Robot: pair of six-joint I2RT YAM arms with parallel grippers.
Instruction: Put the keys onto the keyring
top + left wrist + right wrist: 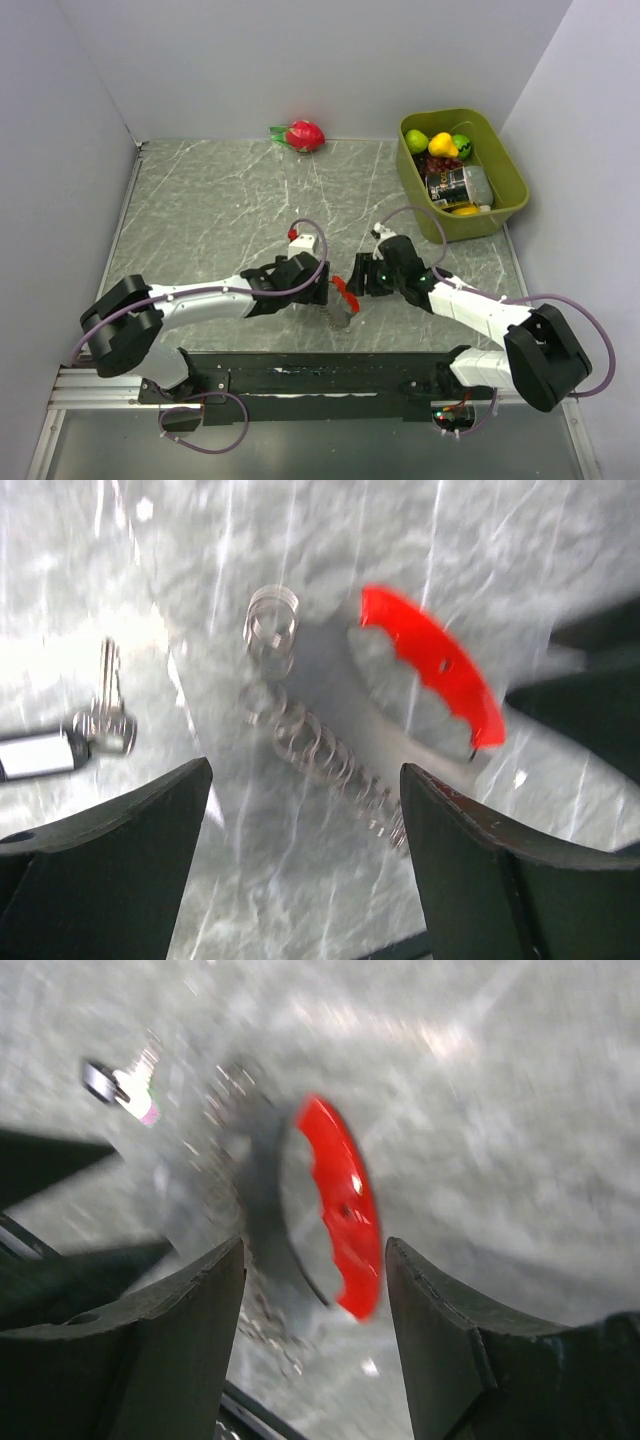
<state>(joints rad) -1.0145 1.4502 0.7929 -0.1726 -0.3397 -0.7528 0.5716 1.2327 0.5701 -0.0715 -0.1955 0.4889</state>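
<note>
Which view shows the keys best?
Left wrist: the keys show whole, only mildly blurred. Right wrist shows just a small smeared glint. Top view: not discernible.

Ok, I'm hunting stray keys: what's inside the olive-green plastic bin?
The olive-green plastic bin holds a yellow pear-shaped fruit, green round fruits, a dark can and a yellow piece at the near end. No key shows; the bin's floor beneath them is covered.
</note>
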